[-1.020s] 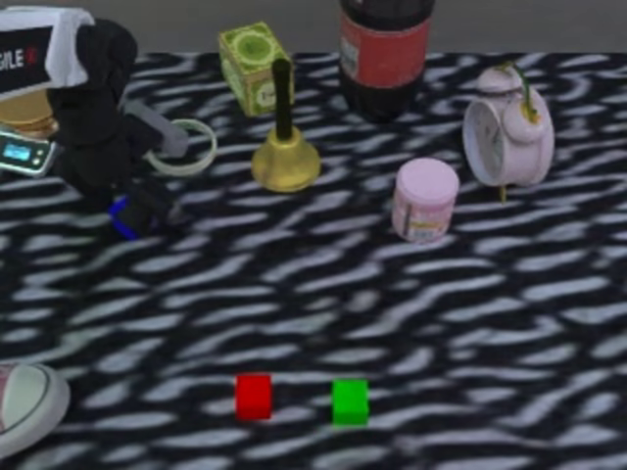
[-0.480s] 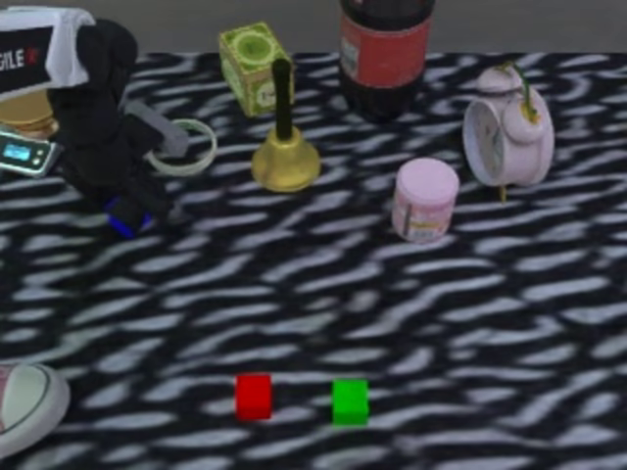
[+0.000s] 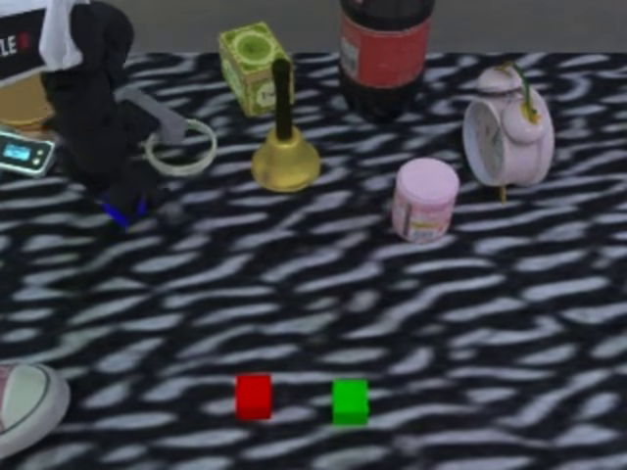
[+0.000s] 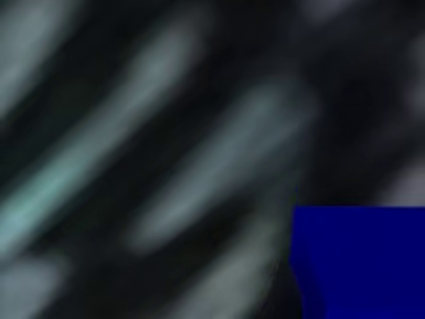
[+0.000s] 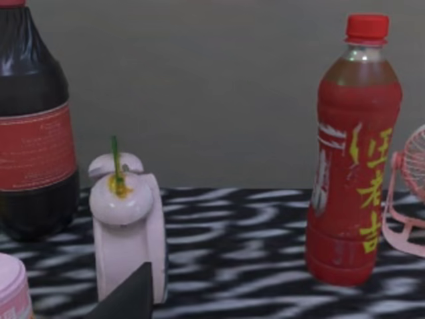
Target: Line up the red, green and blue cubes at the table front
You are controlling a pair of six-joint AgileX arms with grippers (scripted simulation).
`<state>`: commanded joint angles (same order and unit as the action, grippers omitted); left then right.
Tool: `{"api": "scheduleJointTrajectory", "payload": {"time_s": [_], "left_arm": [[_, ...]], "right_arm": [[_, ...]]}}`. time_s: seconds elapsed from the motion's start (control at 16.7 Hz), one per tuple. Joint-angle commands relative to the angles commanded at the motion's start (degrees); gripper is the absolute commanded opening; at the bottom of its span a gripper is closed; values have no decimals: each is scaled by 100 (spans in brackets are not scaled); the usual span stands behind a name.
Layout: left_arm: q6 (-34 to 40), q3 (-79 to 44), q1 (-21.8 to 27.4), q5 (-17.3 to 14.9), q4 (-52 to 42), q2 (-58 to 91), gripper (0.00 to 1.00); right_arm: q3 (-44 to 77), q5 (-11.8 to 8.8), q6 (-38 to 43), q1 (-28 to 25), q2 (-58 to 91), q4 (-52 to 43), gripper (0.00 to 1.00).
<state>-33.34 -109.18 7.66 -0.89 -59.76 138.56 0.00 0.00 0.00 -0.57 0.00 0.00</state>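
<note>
The red cube (image 3: 253, 397) and the green cube (image 3: 350, 401) sit side by side near the table front (image 3: 441, 450), a small gap between them. The blue cube (image 3: 119, 211) lies far back at the left, mostly hidden under my left gripper (image 3: 127, 208), which is right down over it. In the left wrist view the blue cube (image 4: 358, 262) fills one corner, very close, over blurred stripes. My right arm is out of the top view; only a dark tip of my right gripper (image 5: 133, 296) shows in the right wrist view, in front of the clock.
A brass bell (image 3: 285, 157), a yellow-green box (image 3: 253, 67), a dark bottle (image 3: 385, 54), a pink jar (image 3: 425, 199) and a pink alarm clock (image 3: 507, 127) stand along the back. A white ring (image 3: 186, 147) and a scale (image 3: 24, 152) flank the left arm. A shoe (image 3: 27, 403) lies front left.
The left arm has shifted a little up and to the left in the top view, and its gripper now covers more of the blue cube. The red and green cubes have not moved.
</note>
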Motion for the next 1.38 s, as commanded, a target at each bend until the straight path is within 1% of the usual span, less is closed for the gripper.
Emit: {"api": "scheduleJointTrajectory", "payload": {"time_s": [0.18,0.3,0.6,0.78,0.9,1.08,1.2,1.38], "left_arm": [[15,-379,-58,6,-624,-188,0],[19,-543,-80,11,-853,-292,0],[16,-551,-47,14,-860,-286,0],[378,-578,209,20,-880,-274,0],[910,-601,548,30,-906,-265,0],[2069,-596,1226,48,-953,-277,0],[3058,-561,1770,60,-995,-293,0],[4740,-460,2652,69,-1054,-345,0]], "right_arm": [[0,0,0,0,0,0,100],[0,0,0,0,0,0,100],[0,0,0,0,0,0,100],[0,0,0,0,0,0,100],[0,0,0,0,0,0,100],[0,0,0,0,0,0,100],[0,0,0,0,0,0,100],[0,0,0,0,0,0,100]]}}
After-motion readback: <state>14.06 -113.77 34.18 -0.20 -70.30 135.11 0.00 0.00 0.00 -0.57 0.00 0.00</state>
